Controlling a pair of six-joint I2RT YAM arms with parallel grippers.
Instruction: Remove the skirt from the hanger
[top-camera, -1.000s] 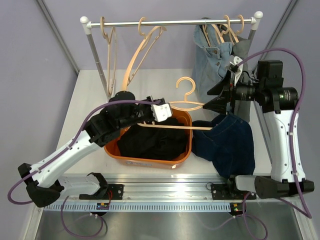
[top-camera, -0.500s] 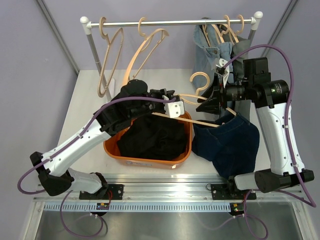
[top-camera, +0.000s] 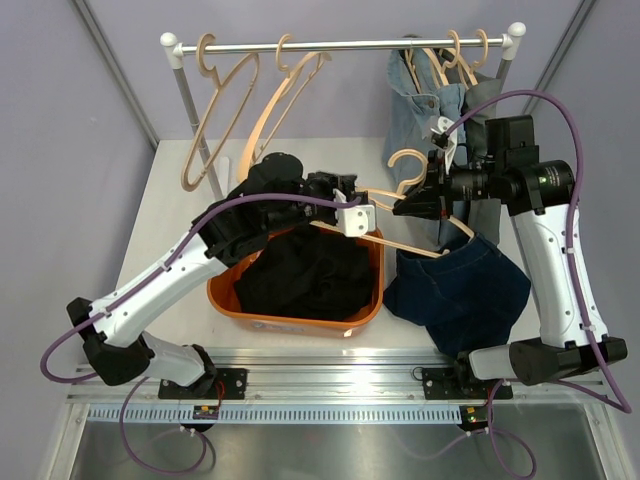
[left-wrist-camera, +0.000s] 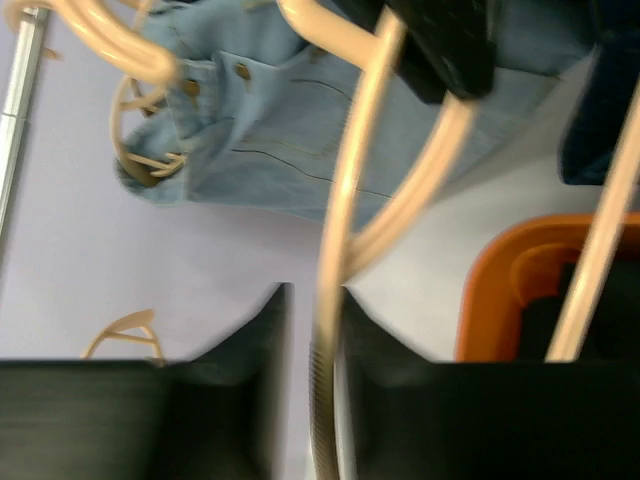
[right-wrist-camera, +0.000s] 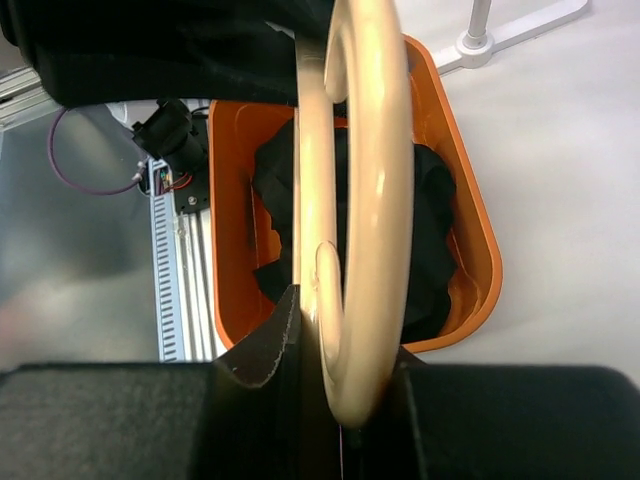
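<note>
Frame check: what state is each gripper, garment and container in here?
left gripper: opening, letting go of hanger
right gripper: shut on hanger at its hook
hanger: off the rail, tilted, held by right gripper, left one letting go
skirt: partly on hanger, rest slumped on table
basket: holds black clothing
denim garments: hanging on rail

The white table (top-camera: 175, 210) carries an orange basket (top-camera: 290, 322) near its front middle. Just right of the basket a dark blue skirt (top-camera: 460, 300) lies in a heap on the surface. A clothes rack (top-camera: 193, 125) stands at the back, and a metal rail (top-camera: 340, 385) runs along the near edge
</note>
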